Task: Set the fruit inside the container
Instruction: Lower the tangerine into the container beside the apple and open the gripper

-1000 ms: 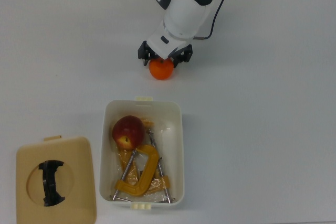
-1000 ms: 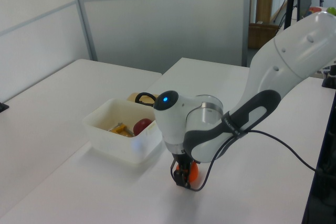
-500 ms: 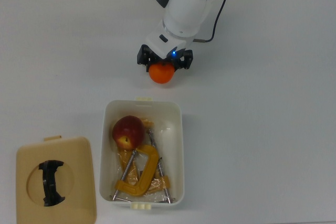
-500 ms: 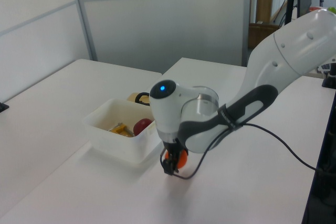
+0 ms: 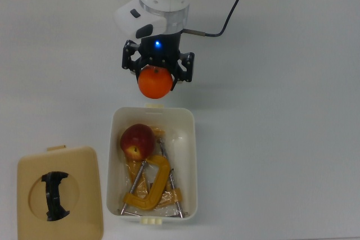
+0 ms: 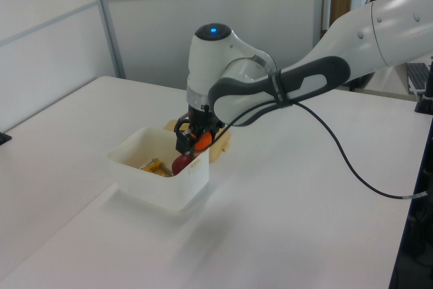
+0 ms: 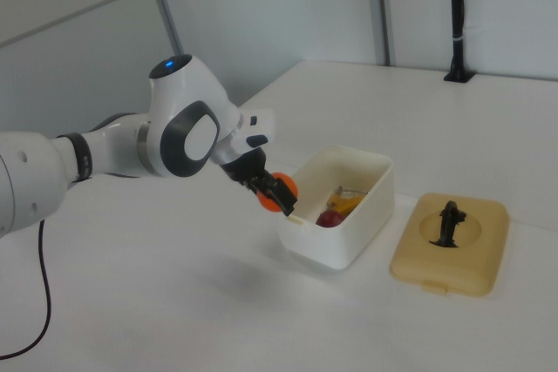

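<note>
Claw (image 5: 156, 74) clamped on the orange (image 5: 155, 83), held aloft — clear of the table (image 5: 281, 111) and poised just at the near short end of the white container (image 5: 191, 155), by the cream tab (image 5: 153, 105) on its rim. Seen from the left view, fruit and claw (image 6: 193, 139) hanging above the tub's far rim; from the right view, orange (image 7: 275, 195) sitting just outside the container wall (image 7: 336, 241), not yet over the open middle.

Inside the container: the dark red apple (image 5: 136, 141), resting in the end nearest the claw, beside and partly over the yellow metal clamps (image 5: 151, 186) that fill the rest of the floor. Off to the top view's left of the tub, close beside it, the tan lid (image 5: 59, 195) lying flat with its black handle (image 5: 54, 195) up.

Task judged roughly half done, perhaps a little more — one fruit already in, the second lifted and carried to the tub's edge. Left to do, by the look of it: a short carry inward over the opening, a lowering, a release. Free space looks tight beside the apple; likeliest snag a drop onto the apple or the rim, with the orange rolling back out onto the table.
</note>
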Controlling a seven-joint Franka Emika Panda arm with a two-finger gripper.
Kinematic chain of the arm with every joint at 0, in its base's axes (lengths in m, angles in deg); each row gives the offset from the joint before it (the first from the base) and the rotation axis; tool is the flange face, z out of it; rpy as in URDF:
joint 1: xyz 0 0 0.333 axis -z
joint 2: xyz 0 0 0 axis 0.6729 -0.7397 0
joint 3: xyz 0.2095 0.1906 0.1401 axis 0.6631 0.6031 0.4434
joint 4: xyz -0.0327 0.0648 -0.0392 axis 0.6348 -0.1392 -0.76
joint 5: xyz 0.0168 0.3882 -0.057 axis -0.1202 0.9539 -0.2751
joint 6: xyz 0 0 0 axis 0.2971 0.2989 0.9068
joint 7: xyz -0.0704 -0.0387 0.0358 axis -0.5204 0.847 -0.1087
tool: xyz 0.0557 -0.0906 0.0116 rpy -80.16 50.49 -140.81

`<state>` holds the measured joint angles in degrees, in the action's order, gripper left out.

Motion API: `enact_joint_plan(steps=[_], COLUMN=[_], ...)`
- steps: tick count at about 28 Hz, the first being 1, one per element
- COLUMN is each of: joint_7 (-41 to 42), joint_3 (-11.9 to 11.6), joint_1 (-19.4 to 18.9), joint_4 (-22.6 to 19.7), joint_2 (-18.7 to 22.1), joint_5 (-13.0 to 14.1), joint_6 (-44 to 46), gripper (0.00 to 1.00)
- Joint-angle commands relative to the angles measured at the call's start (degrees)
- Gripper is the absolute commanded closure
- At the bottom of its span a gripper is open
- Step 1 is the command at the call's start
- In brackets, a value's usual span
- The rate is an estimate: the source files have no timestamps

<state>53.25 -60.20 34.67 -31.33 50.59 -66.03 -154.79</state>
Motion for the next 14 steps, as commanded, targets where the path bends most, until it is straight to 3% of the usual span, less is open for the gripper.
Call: enact_joint_plan(steps=[1, 7, 9, 11, 12, 14], joint_7=[-2.93, -6.20, -6.29, -7.08, -7.78, -9.18], joint_3=[-0.25, -0.33, -0.33, -0.33, -0.33, -0.33], joint_1=[1.03, 1.65, 1.91, 1.82, 1.82, 1.74], joint_4=[6.91, 11.33, 11.33, 11.33, 11.33, 11.33], joint_2=[-6.32, -11.70, -11.87, -11.79, -11.79, -11.52], joint_5=[1.83, 1.04, 0.87, 0.87, 0.69, 0.08], joint_6=[-0.99, -4.15, -5.12, -5.30, -5.30, -5.30], gripper=[1.00, 1.00, 0.92, 0.05, 0.00, 0.00])
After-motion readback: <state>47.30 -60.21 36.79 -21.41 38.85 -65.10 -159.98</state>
